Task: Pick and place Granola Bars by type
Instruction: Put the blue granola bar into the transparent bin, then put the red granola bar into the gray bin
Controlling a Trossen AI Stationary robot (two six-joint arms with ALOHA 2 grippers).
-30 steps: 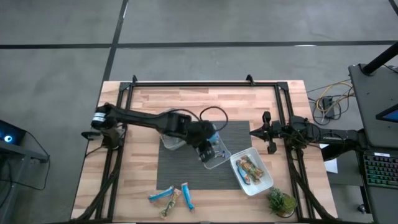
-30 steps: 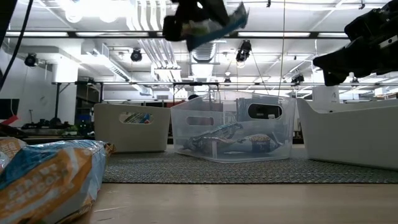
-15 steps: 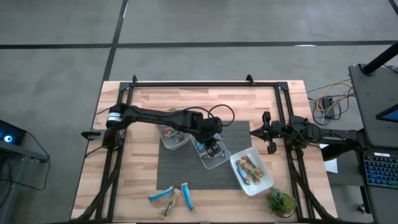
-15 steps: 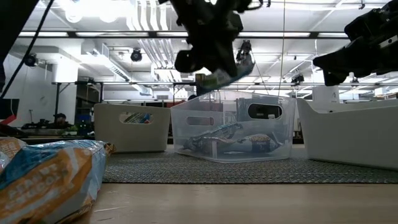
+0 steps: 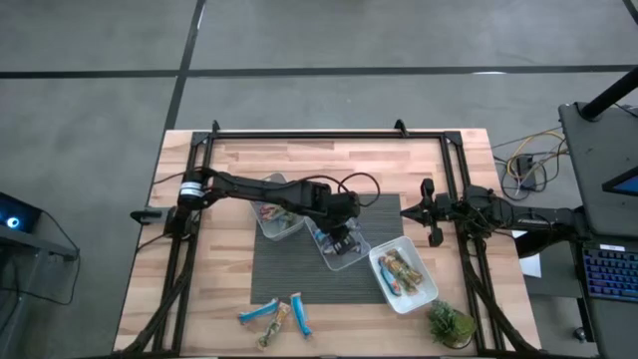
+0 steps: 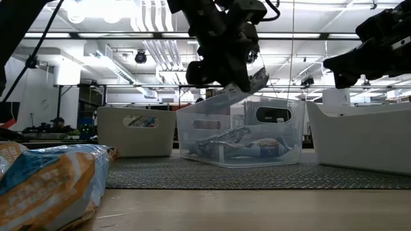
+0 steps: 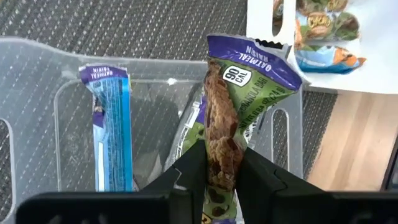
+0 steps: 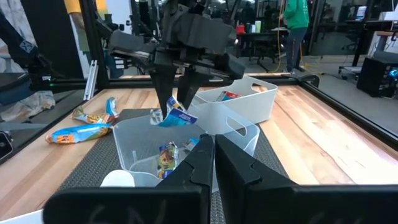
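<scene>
One oatmeal raisin granola bar (image 7: pixel 231 118), in a purple and green wrapper, was clamped between the fingers of the left gripper (image 5: pixel 344 235), which hung directly over the clear middle tub (image 5: pixel 349 258). Below the gripper, inside that tub, lay a blue-wrapped bar (image 7: pixel 110 127) and further bars. To one side of the gripper stood a white tub (image 5: pixel 424 289) holding tan-wrapped bars; on its other side stood a second white tub (image 5: pixel 282 227). Three loose bars (image 5: pixel 279 315) lay close together on the wooden table (image 5: pixel 229 289). The right gripper (image 5: pixel 427 211) waited, fingers pressed together and empty, beyond the mat edge.
</scene>
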